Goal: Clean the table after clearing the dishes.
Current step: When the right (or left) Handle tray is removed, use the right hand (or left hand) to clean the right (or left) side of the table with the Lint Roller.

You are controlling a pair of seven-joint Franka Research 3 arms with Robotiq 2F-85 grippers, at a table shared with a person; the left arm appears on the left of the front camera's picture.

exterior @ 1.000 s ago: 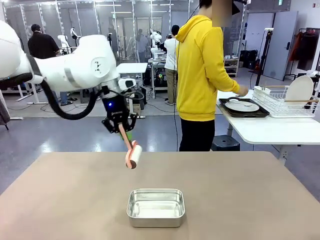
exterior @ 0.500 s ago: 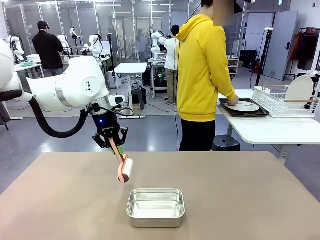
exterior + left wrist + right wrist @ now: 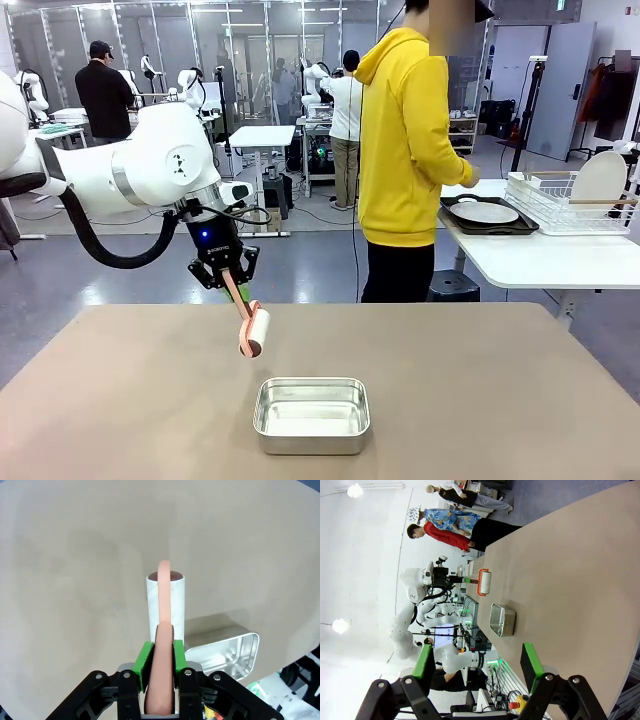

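Pink-handled lint roller point(image 3: 256, 332) pinched in my left gripper point(image 3: 230, 278), seemingly just above table point(image 3: 480, 380); steel pan point(image 3: 311, 414) near; my right gripper point(image 3: 478, 662) spread.

The left arm point(image 3: 150, 172) reaches inward; the left end effector point(image 3: 228, 274) points down, clamped on a roller handle point(image 3: 240, 300). The right end effector point(image 3: 479, 661) stands open.

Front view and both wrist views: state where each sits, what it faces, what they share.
Front: between the arms, facing across the table toward the person; left arm shows, left gripper shut on the roller.
Left wrist: looks down its fingers at roller and table.
Right wrist: rolled sideways, looks across the table past the open right gripper.
Shared: all three show the roller and the steel pan.
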